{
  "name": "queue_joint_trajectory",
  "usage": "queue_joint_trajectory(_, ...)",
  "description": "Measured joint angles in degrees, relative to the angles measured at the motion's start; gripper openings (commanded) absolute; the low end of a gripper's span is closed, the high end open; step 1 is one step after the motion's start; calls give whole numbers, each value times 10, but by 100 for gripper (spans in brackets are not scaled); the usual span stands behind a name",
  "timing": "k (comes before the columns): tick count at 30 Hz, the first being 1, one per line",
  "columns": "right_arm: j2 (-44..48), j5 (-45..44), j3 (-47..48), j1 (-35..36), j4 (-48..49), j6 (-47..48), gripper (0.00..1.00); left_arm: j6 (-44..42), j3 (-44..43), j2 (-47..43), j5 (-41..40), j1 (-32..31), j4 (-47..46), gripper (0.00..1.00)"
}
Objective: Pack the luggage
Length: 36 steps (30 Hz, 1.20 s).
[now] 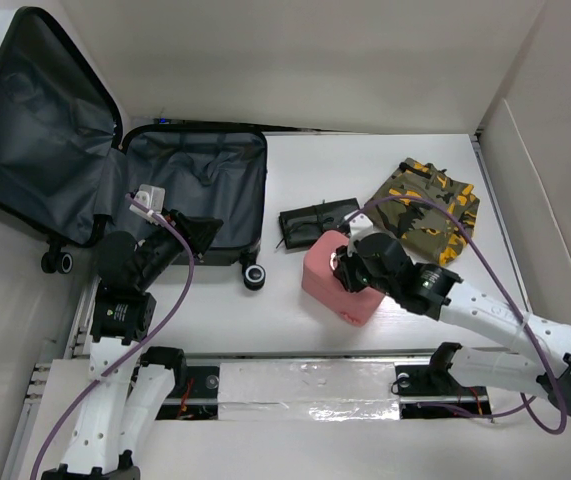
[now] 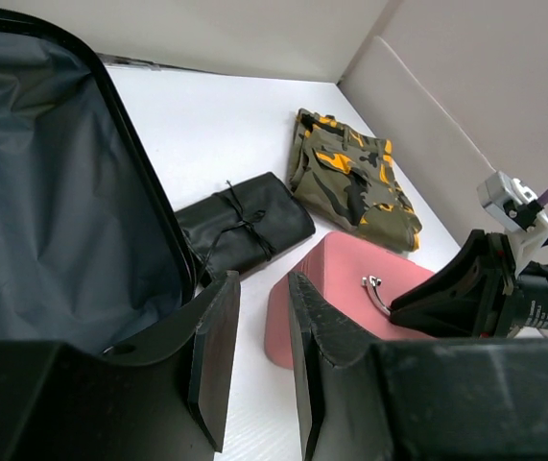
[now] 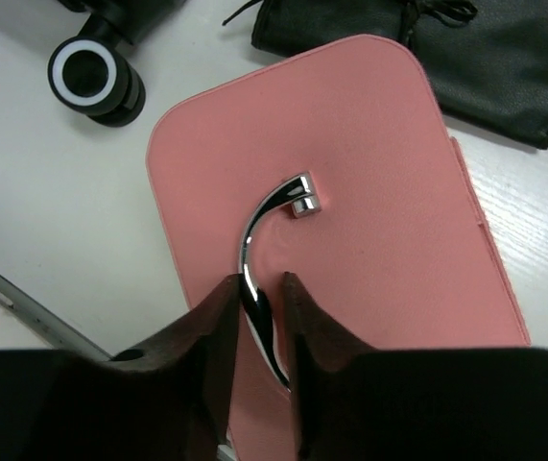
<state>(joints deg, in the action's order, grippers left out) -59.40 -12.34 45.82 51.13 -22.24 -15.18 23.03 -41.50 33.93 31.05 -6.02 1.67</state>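
The luggage (image 1: pixel 200 185) lies open at the back left, dark grey lining up, its lid (image 1: pixel 35 130) leaning against the wall; the lining also shows in the left wrist view (image 2: pixel 53 211). My left gripper (image 1: pixel 210 228) is open and empty at the luggage's near right edge (image 2: pixel 259 288). A small pink box-shaped case (image 1: pixel 330 285) stands on the table in the middle. My right gripper (image 1: pixel 347 262) is over it, its jaws closing around the chrome handle (image 3: pixel 259 221) on the case's top (image 3: pixel 379 173).
A black rolled pouch (image 1: pixel 317 222) with a tie lies behind the pink case. A folded camouflage garment (image 1: pixel 425 195) lies at the back right. One black luggage wheel (image 1: pixel 254 277) sits just left of the pink case. White walls enclose the table.
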Motion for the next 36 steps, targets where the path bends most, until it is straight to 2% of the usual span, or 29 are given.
queue_joint_trajectory(2, -7, 0, 2, 7, 0, 3, 18, 0, 0, 0, -1, 0, 0, 24)
queue_joint_trajectory(3, -14, -3, 6, 11, -1, 8, 11, 0, 0, 0, -2, 0, 0, 24)
queue_joint_trajectory(5, -31, -9, 21, 16, -7, 16, 6, 0, 0, 0, -3, 0, 0, 24)
queue_joint_trajectory(6, -41, -11, 28, 19, -9, 18, 0, 0, 0, -1, -4, 0, 0, 24)
queue_joint_trajectory(13, -59, -28, 54, 30, -26, 32, 0, -1, 0, -12, -23, 0, 15, 24)
queue_joint_trajectory(18, -9, -32, 60, 24, -35, 41, 0, -1, 0, -9, -30, 0, 17, 24)
queue_joint_trajectory(25, 96, 16, 88, -38, 42, 49, 0, -1, 0, 7, -33, 0, 18, 24)
queue_joint_trajectory(31, 89, 44, 103, -56, 77, 51, 0, -1, 0, 9, -33, 0, 21, 24)
queue_joint_trajectory(34, 81, 43, 79, -85, 78, 48, 0, -1, 0, 8, -32, 0, 21, 24)
queue_joint_trajectory(35, 82, 41, 65, -107, 77, 46, 3, -1, 0, 8, -32, 0, 20, 24)
queue_joint_trajectory(36, 83, 38, 50, -135, 77, 41, 11, -1, 0, 9, -31, 0, 20, 24)
